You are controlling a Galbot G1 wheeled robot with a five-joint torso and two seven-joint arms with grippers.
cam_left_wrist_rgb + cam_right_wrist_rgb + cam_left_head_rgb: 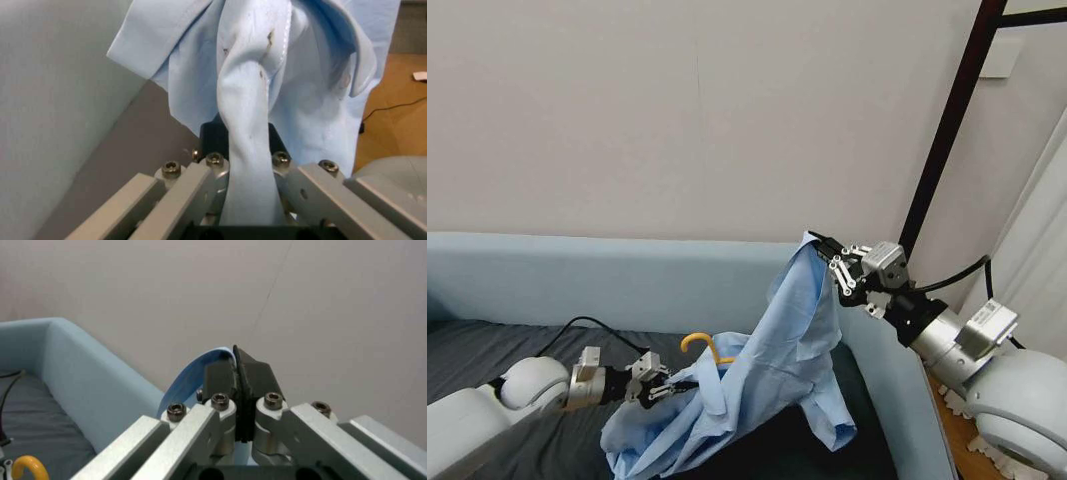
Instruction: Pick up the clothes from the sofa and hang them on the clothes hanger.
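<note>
Pale blue sofa [627,280] with a dark grey seat cushion [487,350] stands against a plain white wall [677,110]. A black pole [947,130] rises at the right. The light blue shirt [802,340] hangs above the seat. The right gripper [832,262] is closed on its top edge, high by the sofa's corner. The left gripper [659,385], low over the cushion, clamps a lower fold beside a yellow hook [697,343].

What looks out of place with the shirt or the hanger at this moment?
The blue shirt hangs crooked: the right gripper pinches one edge high, and the left gripper clamps a twisted strand low over the sofa. The hook of the yellow hanger pokes out tilted from bunched cloth, so the shirt does not sit squarely on it.
</note>
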